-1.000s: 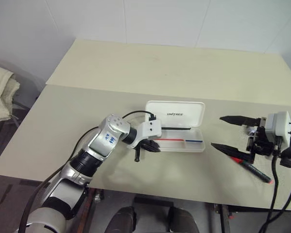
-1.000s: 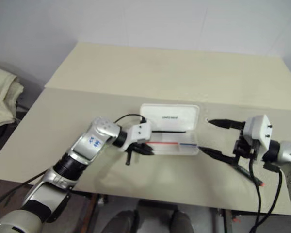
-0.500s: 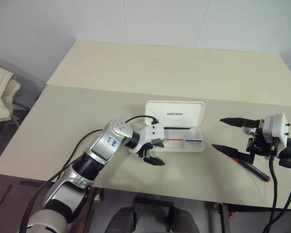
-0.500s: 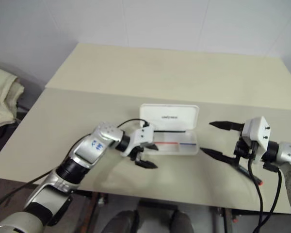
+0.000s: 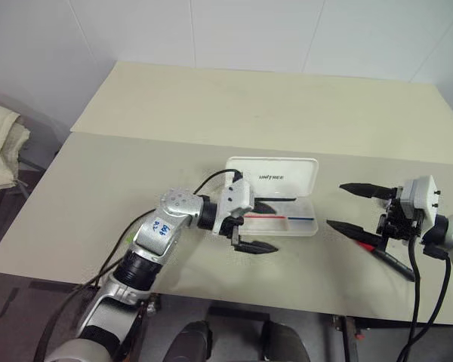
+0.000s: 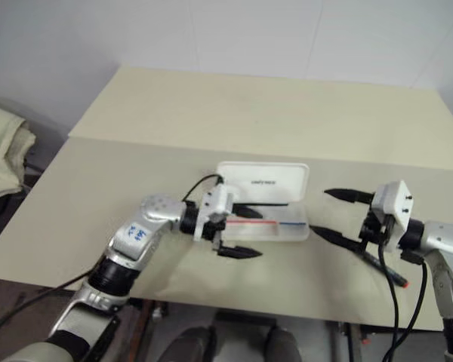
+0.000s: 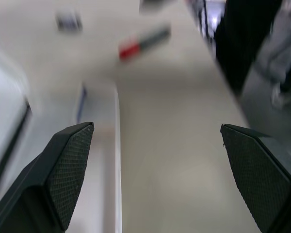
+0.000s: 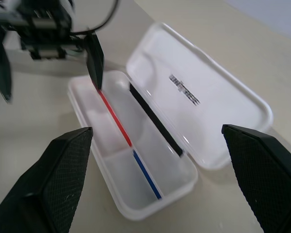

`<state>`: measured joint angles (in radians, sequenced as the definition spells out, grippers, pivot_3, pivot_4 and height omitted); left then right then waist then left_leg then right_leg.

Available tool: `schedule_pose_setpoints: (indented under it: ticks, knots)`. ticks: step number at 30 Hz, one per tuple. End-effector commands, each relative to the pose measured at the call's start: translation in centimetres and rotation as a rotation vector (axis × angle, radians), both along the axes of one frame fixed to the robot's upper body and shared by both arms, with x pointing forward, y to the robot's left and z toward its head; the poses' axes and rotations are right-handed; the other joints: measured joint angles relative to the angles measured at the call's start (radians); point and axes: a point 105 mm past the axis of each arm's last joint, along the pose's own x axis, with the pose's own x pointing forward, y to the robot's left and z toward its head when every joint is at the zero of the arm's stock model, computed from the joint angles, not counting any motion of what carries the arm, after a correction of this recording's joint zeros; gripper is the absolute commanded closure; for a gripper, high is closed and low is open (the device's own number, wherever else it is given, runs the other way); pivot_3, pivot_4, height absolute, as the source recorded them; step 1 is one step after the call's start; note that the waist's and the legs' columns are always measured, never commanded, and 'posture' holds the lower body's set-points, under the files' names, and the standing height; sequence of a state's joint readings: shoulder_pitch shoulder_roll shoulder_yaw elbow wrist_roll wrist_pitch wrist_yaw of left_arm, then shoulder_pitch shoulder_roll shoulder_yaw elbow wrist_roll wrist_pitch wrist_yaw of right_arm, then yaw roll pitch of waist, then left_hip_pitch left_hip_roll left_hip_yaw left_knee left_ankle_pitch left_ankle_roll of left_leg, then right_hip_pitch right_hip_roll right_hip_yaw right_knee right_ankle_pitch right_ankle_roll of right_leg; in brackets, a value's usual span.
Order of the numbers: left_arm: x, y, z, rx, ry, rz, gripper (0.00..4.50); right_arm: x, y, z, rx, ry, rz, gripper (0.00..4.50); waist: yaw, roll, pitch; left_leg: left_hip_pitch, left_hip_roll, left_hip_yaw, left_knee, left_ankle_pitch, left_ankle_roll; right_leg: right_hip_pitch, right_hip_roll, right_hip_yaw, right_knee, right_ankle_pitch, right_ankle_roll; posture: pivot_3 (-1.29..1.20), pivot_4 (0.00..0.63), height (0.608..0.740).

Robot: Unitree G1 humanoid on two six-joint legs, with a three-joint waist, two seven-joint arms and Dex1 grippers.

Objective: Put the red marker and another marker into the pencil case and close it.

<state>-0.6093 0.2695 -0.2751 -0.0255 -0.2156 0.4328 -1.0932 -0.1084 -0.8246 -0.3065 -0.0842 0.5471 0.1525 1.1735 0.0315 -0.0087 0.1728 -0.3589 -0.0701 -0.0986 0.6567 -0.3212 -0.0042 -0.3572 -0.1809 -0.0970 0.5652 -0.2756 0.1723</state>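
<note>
Your pencil case (image 5: 275, 197) lies open near the middle of the desk (image 5: 136, 173), lid flat toward 12 o'clock with the dark logo facing up, tray toward 6 o'clock with the red-and-blue stripe running along it. In the right wrist view a long black strip sits along the hinge side of the tray; you cannot tell from these pictures what it is. Your left hand (image 5: 260, 227) hangs at the case's 9 o'clock end with its fingers spread wide and nothing between them: one finger is over the tray's end, the other over the bare desk just off the tray's front edge. Your right hand (image 5: 353, 205) hovers at 3 o'clock from the case, apart from it, fingers also wide open and empty, pointing back toward the case. The red marker (image 5: 391, 260) lies on the desk below and behind that right hand, at about 4 o'clock from the case, slanted, partly covered by the lower finger. In the left wrist view it shows as a blurred red-and-dark bar (image 7: 144, 42) beyond the tray's far end. A pale cloth (image 5: 0, 143) sits off the desk at 9 o'clock.
</note>
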Motion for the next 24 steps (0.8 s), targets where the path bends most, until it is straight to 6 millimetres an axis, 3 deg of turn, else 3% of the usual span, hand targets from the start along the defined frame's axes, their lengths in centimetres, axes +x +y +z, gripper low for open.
schedule_pose_setpoints:
  ticks: [1, 4, 7, 10, 18, 24]
  knots:
    - [0.1, 0.2, 2.2, -0.131, -0.076, 0.007, 0.02, 0.0, -1.5, -0.4, -0.013, 0.009, -0.05, 0.0, -0.001, 0.0, 0.0, 0.0, 0.0, 0.0, 0.0, 0.0, 0.0, 0.0, 0.0, 0.0, 0.0, 0.0, 0.0, 0.0, 0.15, 0.74]
    - [-0.1, 1.2, 4.1, -0.237, -0.116, -0.002, 0.02, -0.3, -3.3, -1.7, -0.051, 0.07, -0.09, 0.0, 0.0, 0.0, 0.0, 0.0, 0.0, 0.001, 0.001, 0.0, 0.0, 0.0, 0.0, 0.0, 0.0, 0.0, 0.0, 0.0, 0.15, 0.74]
    - [-0.6, 2.4, 4.7, -0.257, -0.13, -0.027, 0.02, -0.6, -4.9, -2.4, -0.085, 0.107, -0.114, 0.0, -0.005, 0.0, 0.0, 0.0, 0.0, 0.001, 0.001, 0.0, 0.0, 0.0, 0.0, 0.001, 0.0, 0.0, 0.0, 0.0, 0.15, 0.74]
    - [-1.8, 4.9, 4.7, -0.223, -0.132, -0.078, 0.02, -1.1, -6.5, -3.3, -0.14, 0.157, -0.126, 0.0, -0.01, 0.0, 0.0, 0.001, 0.0, 0.002, 0.001, 0.0, 0.0, 0.0, 0.0, 0.001, 0.0, 0.0, 0.0, 0.0, 0.15, 0.74]
    - [-2.6, 11.4, 3.9, -0.082, -0.127, -0.006, 0.02, -2.4, -10.4, -6.1, -0.245, 0.272, -0.177, 0.0, -0.008, 0.001, 0.0, 0.003, 0.001, 0.004, -0.002, 0.0, 0.0, 0.0, 0.001, 0.004, 0.0, 0.0, 0.0, 0.0, 0.15, 0.74]
    - [-1.4, 14.1, 4.5, -0.076, -0.2, 0.107, 0.02, -2.9, -11.5, -8.3, -0.257, 0.307, -0.214, 0.0, -0.008, 0.001, 0.0, 0.004, 0.001, 0.003, -0.004, 0.0, 0.0, 0.0, 0.001, 0.006, -0.001, 0.0, 0.0, 0.0, 0.15, 0.74]
